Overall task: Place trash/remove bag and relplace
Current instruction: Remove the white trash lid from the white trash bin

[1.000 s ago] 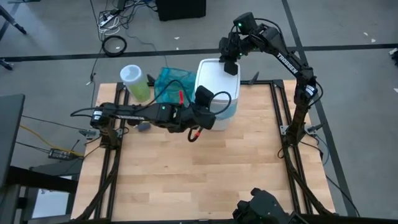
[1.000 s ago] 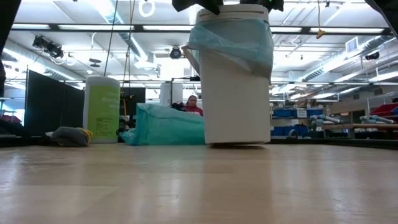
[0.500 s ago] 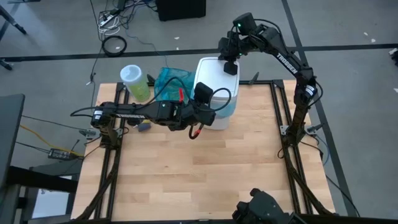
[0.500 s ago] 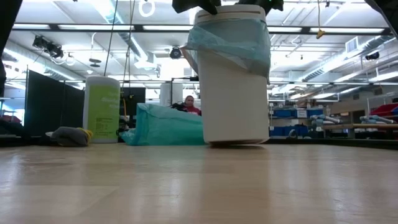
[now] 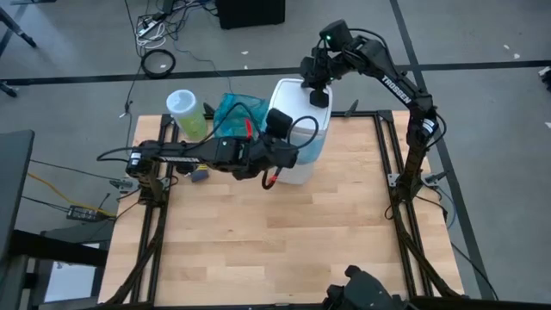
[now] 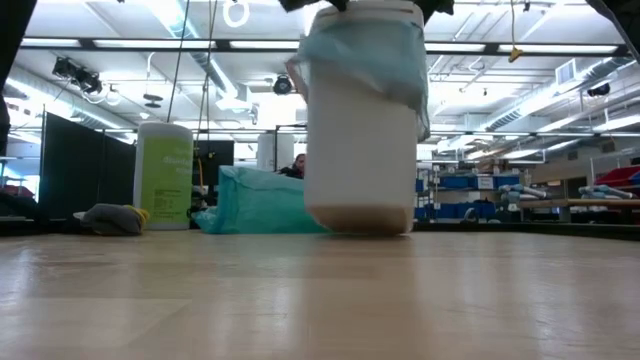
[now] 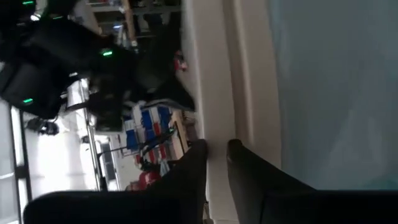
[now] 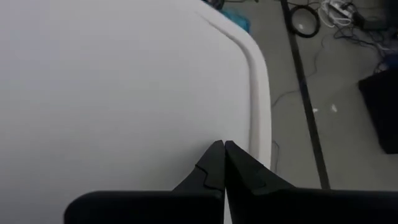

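- Left gripper (image 7: pixel 214 155) sits at the near rim of the white bin (image 5: pixel 297 129); fingers narrowed to a small gap astride the rim edge, with the blue bag (image 7: pixel 336 93) just beside them. Whether it pinches film, cannot tell.
- Right gripper (image 8: pixel 222 155) is fully closed, empty, tips over the bin's white lid (image 8: pixel 112 81) at the far side.
- Bag (image 6: pixel 375 60) is draped over the bin's top, hanging down its sides.
- Risk: a pull on the rim drags or tips the bin, since the low view suggests its base is lifting.
- Only the low view shows that tilt; both the high and low views show the teal bag (image 5: pixel 237 112) beyond the left gripper.
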